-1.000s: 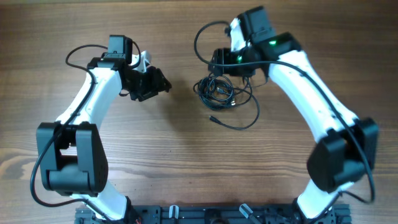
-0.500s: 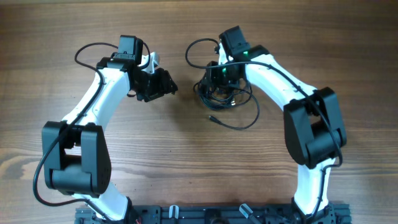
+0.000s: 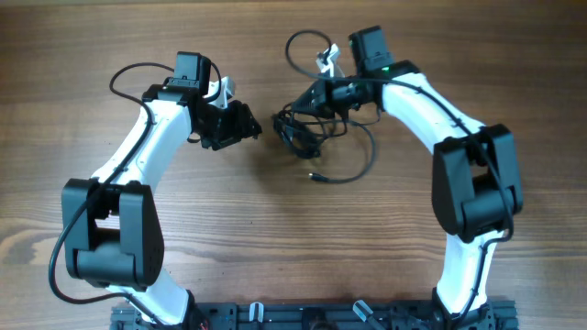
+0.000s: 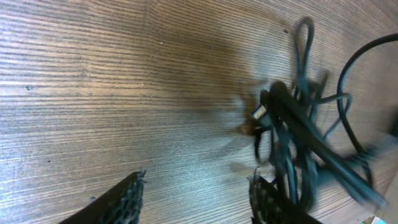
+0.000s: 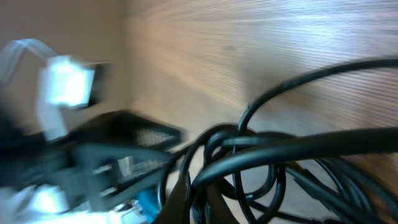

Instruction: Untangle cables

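Untangling begins: right gripper (image 3: pixel 312 99) clamps the cables (image 3: pixel 295 136); left gripper (image 4: pixel 196 190), jaws apart, empty, should seize a loop (image 3: pixel 365 165) next.

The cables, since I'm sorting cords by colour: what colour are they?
Black. The cables show best in the overhead view.

We see the table (image 3: pixel 275 238) as bare wood, matt and finely grained. At 12 o'clock, the cables (image 3: pixel 307 133) look like smooth black plastic with a faint sheen. The 2 arms, left arm (image 3: pixel 138 156) and right arm (image 3: pixel 426 101), wear glossy white plastic shells with matt black joints. On the left gripper (image 4: pixel 196 193), the fingers (image 4: pixel 127 199) are dimpled black.
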Available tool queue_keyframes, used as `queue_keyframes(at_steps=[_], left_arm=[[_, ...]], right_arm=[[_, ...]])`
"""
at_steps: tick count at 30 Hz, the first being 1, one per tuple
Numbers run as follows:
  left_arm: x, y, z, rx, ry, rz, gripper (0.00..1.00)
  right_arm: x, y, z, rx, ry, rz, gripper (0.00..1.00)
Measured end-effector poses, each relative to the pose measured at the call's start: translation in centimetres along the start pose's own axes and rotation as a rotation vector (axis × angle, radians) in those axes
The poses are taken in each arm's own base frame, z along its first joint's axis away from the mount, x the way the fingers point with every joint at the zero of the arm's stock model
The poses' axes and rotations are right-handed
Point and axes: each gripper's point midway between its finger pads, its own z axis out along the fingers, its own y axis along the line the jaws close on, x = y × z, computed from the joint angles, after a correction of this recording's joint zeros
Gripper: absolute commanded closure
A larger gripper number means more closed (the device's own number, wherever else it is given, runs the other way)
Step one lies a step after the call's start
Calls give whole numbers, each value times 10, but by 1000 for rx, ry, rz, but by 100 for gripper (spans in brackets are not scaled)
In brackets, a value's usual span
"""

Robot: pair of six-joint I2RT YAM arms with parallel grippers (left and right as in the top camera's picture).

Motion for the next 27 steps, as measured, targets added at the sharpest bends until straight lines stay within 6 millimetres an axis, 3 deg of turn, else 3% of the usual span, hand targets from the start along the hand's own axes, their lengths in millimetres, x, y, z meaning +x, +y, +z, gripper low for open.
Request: queue_keyframes(at_steps=[5, 11, 14, 17, 23, 27], left_arm=[[1, -6, 0, 32, 7, -14, 40], [-5, -36, -11, 259, 25, -29, 39], [-7, -35, -14, 273, 25, -53, 39], [-3, -20, -11, 195, 33, -92, 37], [-2, 14, -7, 9, 6, -124, 36], [0, 25, -3, -39, -2, -129, 35]], right_arm=[[8, 27, -8, -137, 54, -20, 96], [11, 31, -8, -159, 69, -22, 96], [7, 38, -11, -195, 60, -62, 96], [-5, 36, -25, -217, 25, -69, 96], [-35, -26, -86, -84, -133, 95, 96], [-32, -86, -126, 110, -209, 247, 96]])
